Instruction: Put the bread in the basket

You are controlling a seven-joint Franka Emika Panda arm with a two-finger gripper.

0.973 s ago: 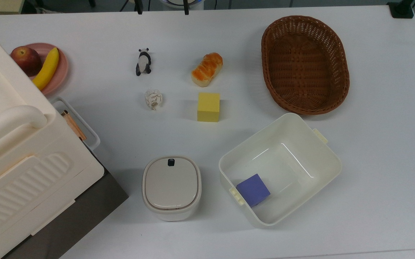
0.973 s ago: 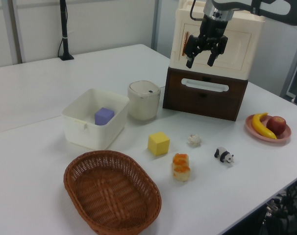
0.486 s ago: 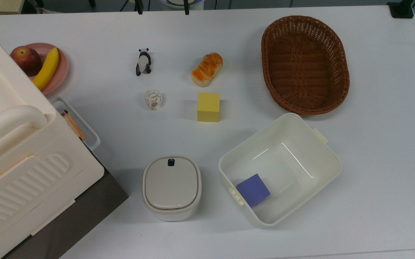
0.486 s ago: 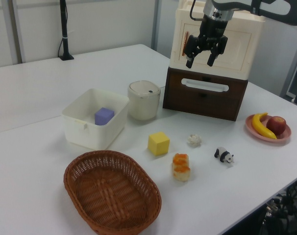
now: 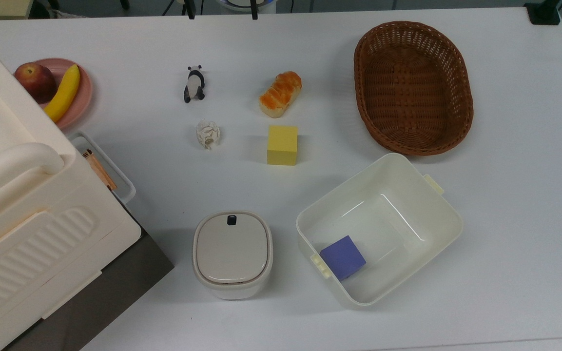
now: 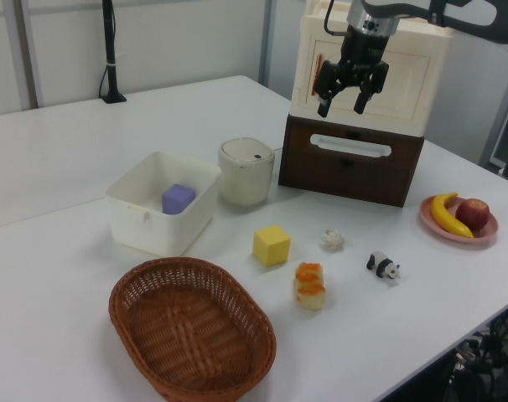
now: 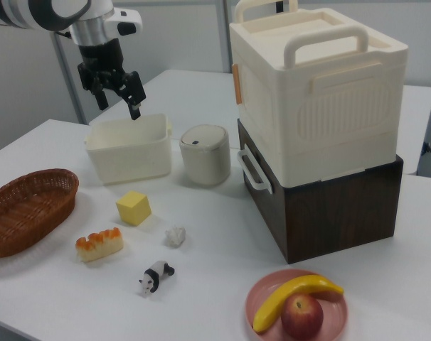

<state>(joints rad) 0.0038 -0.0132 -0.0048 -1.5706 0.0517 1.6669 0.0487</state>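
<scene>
No change over the last second: same pose, nothing on the worktop [image 5: 514,204] shifted, so the task hasn't started. My jaws [image 6: 349,93] hang high above the worktop, fingers spread apart, holding and touching nothing. Bread [image 5: 281,94] lies on the worktop just beside the yellow cube [image 5: 282,145], clear of the basket [image 5: 413,87], which is empty. Next, as I judge it: travel over the bread, descend, grip across its short sides.

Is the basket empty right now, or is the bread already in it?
Empty. The basket shows only bare wicker inside, and the bread lies on the table beside the yellow cube, apart from the basket.
</scene>
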